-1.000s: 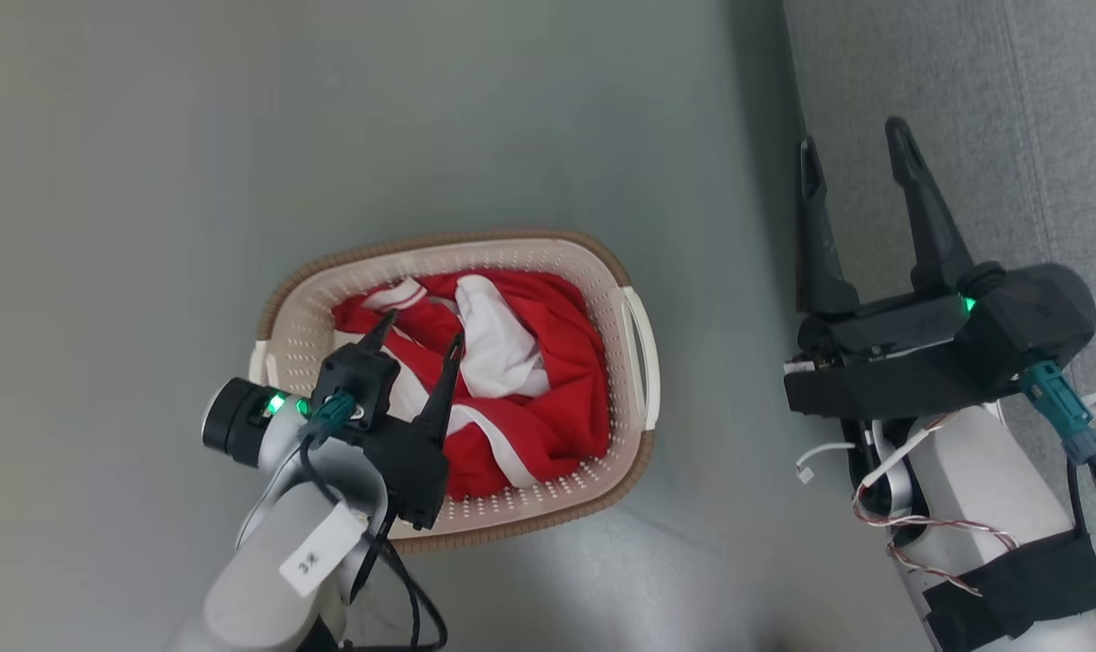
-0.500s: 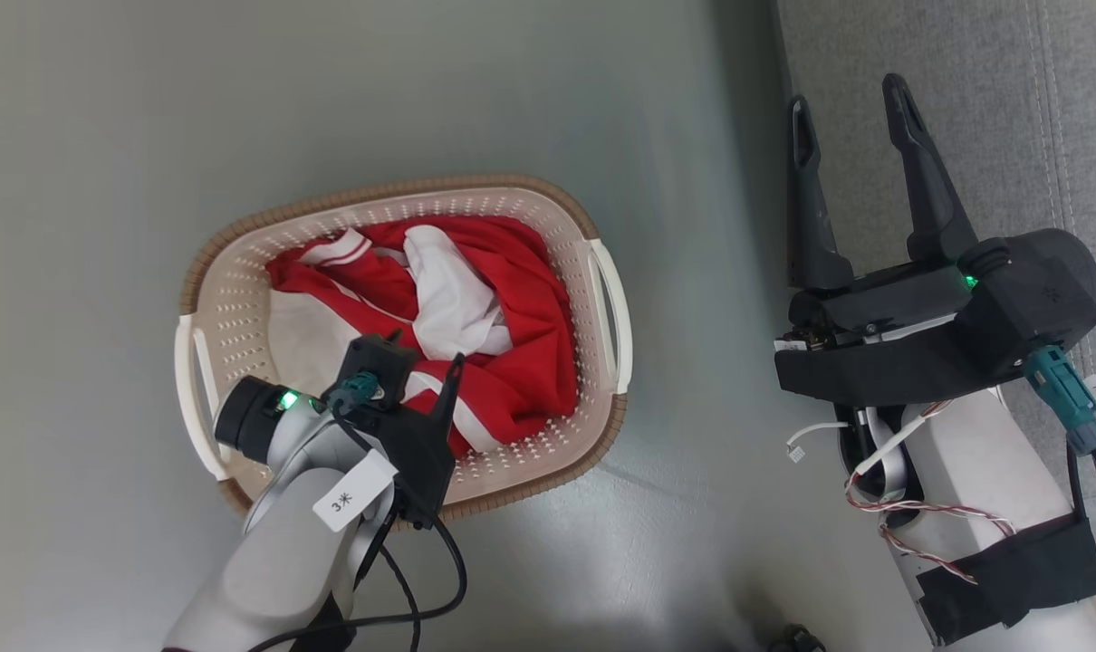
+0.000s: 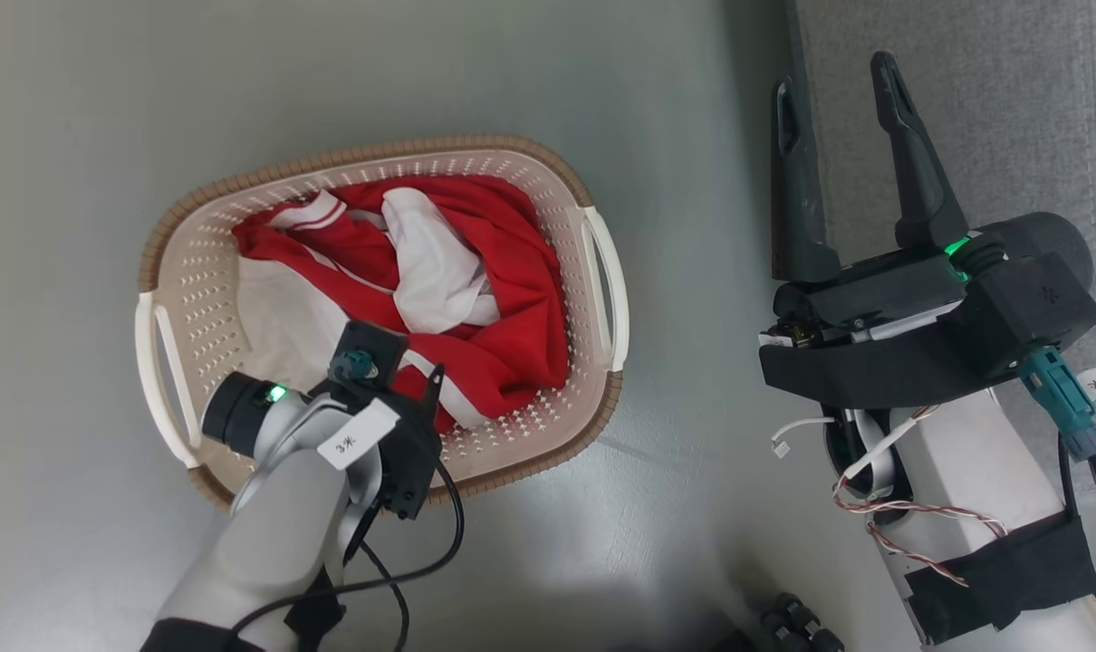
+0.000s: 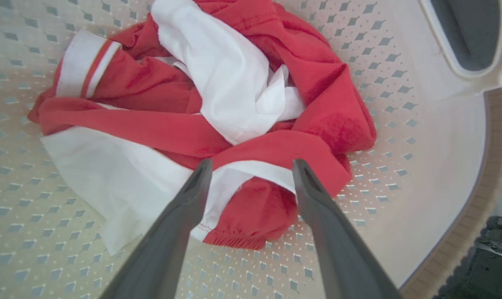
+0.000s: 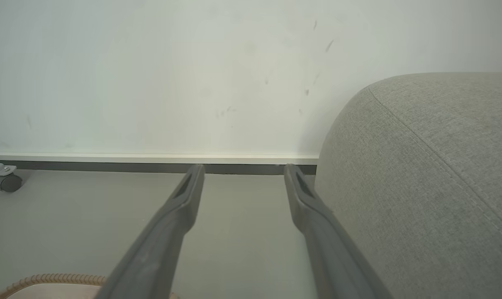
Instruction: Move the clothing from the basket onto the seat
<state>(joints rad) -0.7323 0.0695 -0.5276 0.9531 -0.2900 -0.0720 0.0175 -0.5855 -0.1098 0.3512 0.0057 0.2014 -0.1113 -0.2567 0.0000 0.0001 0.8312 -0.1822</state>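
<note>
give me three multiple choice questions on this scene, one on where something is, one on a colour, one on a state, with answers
1. The clothing lies: A on a shelf; B in the basket; C on a chair.
2. The basket's rim is: A blue; B black; C brown.
3. The left jaws are: A open over the clothing; B shut on the clothing; C shut on the basket's handle.
Answers: 1 B, red and white fabric sits heaped inside the holed walls. 2 C, a brown band runs round the top. 3 A, both fingers stand apart above a red and white fold.
</note>
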